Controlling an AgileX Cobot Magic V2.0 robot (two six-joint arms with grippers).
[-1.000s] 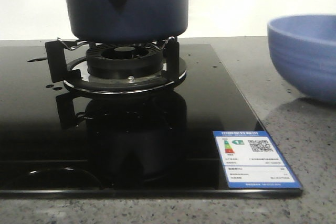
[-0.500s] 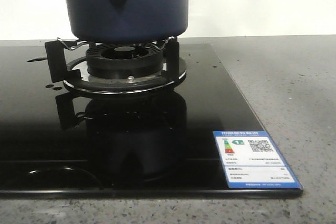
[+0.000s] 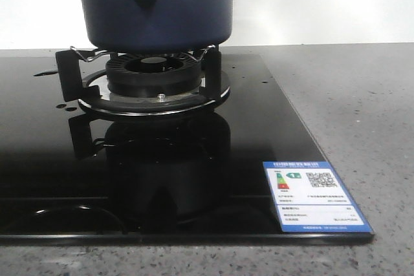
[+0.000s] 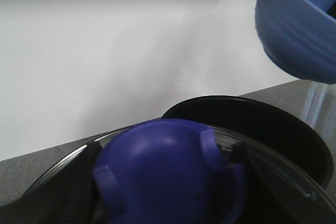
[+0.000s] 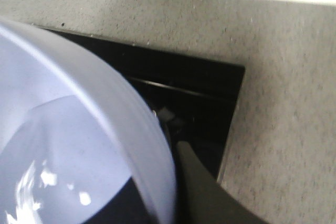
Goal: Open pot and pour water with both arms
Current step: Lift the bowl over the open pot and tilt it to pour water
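Note:
The dark navy pot [image 3: 155,4] stands on the gas burner [image 3: 152,79], its side lug with the round hole facing front-left. In the left wrist view its dark open mouth [image 4: 252,124] shows behind the glass lid [image 4: 58,169]. My left gripper [image 4: 168,182] is shut on the lid's blue knob [image 4: 163,166] and holds the lid off the pot. My right gripper [image 5: 170,182] is shut on the rim of the light blue bowl [image 5: 68,145]. The bowl hangs tilted above the pot [image 4: 299,24], and a thin pale streak [image 4: 314,103] runs down from it.
The black glass hob [image 3: 194,159] carries an energy label [image 3: 314,195] at its front right corner. Grey speckled counter [image 3: 362,114] lies to the right, and a white wall stands behind. A second burner ring [image 3: 65,214] is at the front left.
The light blue bowl stood at the right of the front view a few seconds ago. It has gone from that view and is held up over the pot. The pot has not moved.

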